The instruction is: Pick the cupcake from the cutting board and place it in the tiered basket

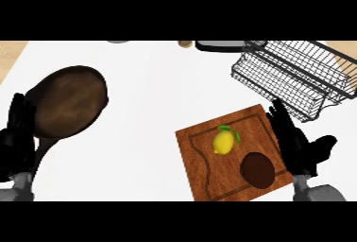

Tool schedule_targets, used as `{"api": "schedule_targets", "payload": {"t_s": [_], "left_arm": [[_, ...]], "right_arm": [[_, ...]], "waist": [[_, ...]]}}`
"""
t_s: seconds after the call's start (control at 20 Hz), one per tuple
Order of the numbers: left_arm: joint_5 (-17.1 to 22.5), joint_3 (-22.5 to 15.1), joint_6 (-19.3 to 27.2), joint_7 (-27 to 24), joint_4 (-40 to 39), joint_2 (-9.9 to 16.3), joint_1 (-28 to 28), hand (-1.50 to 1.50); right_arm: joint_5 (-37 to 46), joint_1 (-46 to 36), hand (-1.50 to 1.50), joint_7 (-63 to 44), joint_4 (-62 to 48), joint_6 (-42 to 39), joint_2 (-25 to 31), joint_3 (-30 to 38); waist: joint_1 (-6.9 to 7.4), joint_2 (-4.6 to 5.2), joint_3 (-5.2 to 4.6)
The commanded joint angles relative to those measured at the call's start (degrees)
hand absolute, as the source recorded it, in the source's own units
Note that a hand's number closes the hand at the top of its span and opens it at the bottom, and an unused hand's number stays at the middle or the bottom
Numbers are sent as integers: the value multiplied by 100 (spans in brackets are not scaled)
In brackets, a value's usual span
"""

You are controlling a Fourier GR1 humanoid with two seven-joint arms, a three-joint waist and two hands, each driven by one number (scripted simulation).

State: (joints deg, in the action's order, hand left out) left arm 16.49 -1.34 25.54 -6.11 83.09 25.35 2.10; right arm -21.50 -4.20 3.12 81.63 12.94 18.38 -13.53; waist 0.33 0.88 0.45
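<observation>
A wooden cutting board [209, 165] lies at the lower right of the white counter. On it sit a yellow lemon [223, 141] with a green leaf and a dark brown round cupcake [257, 170], seen from above. The wire tiered basket [296, 75] stands at the upper right. My right hand [296, 142] is open, its straight fingers pointing up along the board's right edge, just right of the cupcake and apart from it. My left hand [17, 137] rests open at the left edge.
A dark brown frying pan [66, 101] lies at the left, its handle running down beside my left hand. Small objects show at the counter's far edge near the top [209, 45].
</observation>
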Motion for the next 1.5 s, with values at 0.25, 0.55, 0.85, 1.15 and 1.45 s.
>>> {"api": "schedule_targets", "payload": {"t_s": [0.25,0.55,0.85,1.15,1.45], "left_arm": [[-129,-1445,-1590,-133,-71,-335,469,0],[-73,-1663,-1887,26,-220,-682,456,0],[-163,-1567,-1950,-104,-423,-676,461,0],[-134,-1568,-1973,-91,-531,-703,447,0],[-187,-1567,-1955,-131,-608,-727,408,0]], "right_arm": [[838,-1287,-150,-450,162,-231,-570,-1284],[1495,-547,-150,665,31,266,-1192,-1704],[2438,-937,-150,-914,1813,211,327,-1659],[3463,-1730,-150,-2655,2092,-1058,2067,-1980],[3479,-2204,-150,-4105,3028,-2929,3211,-2424]], "waist": [[9,-36,-66],[-49,-86,-44],[-147,-139,-58],[-200,-213,-104],[-163,-191,-93]]}}
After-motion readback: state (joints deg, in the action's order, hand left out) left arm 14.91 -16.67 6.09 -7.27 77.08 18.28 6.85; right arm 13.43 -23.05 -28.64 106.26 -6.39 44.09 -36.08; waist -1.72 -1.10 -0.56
